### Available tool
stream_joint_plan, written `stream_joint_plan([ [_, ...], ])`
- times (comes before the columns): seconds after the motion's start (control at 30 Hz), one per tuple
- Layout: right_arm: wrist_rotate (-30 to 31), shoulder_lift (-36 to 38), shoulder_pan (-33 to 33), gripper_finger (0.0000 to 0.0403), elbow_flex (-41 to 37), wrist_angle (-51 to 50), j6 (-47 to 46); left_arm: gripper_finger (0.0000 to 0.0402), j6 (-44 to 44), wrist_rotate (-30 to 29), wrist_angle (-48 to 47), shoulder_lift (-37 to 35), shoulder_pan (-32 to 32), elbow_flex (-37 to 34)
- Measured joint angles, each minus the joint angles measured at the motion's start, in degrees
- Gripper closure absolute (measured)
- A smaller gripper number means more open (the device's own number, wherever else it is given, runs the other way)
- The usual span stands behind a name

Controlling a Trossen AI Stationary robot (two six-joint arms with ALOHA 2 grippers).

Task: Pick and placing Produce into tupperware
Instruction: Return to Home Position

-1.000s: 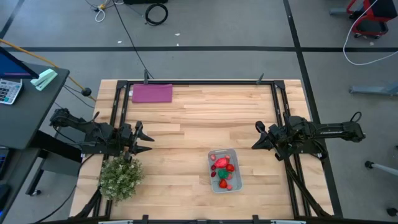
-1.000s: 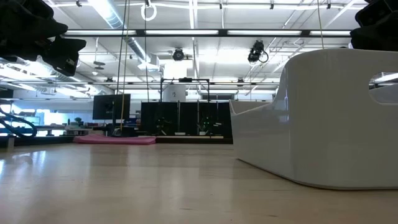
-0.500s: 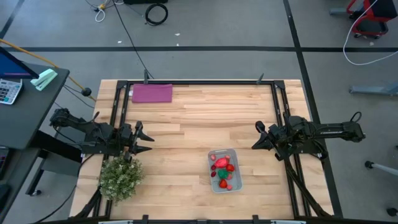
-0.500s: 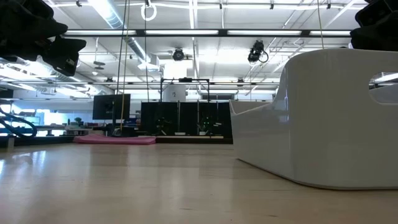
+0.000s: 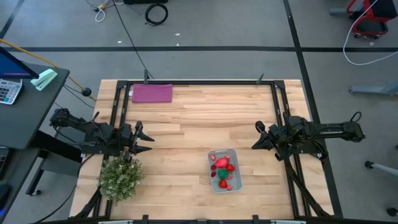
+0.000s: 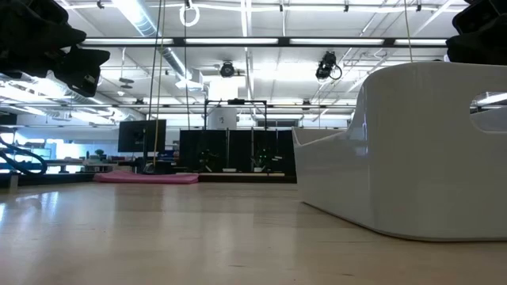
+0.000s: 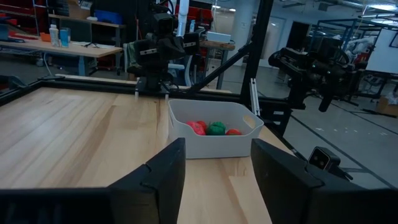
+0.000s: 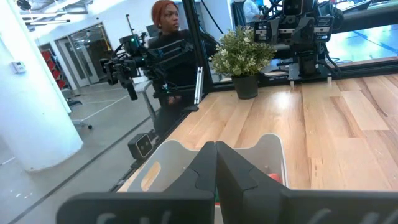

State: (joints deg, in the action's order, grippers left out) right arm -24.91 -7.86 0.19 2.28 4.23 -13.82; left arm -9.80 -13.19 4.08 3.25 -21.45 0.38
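Produce (image 5: pixel 224 169) sits inside tupperware (image 5: pixel 232 152), right of table (image 5: pixel 186 112) centre. Left gripper (image 5: pixel 147 140) at left edge, fingers spread, empty; right gripper (image 5: pixel 256 138) at right edge, fingers pressed together, empty

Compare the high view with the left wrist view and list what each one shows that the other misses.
Only the high view: the purple mat, the plant, and the left arm itself at the table's left edge. Only the left wrist view: workbenches in the room behind. Both: the tupperware holding red and green produce, and the right arm beyond it.
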Motion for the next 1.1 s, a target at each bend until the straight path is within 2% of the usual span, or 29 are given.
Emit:
stream_joint_plan([
  [1.1, -0.01, 0.01, 0.02, 0.0395, 0.01, 0.00, 0.00, 0.0218, 0.02, 0.02, 0.00, 0.00, 0.02, 0.00],
])
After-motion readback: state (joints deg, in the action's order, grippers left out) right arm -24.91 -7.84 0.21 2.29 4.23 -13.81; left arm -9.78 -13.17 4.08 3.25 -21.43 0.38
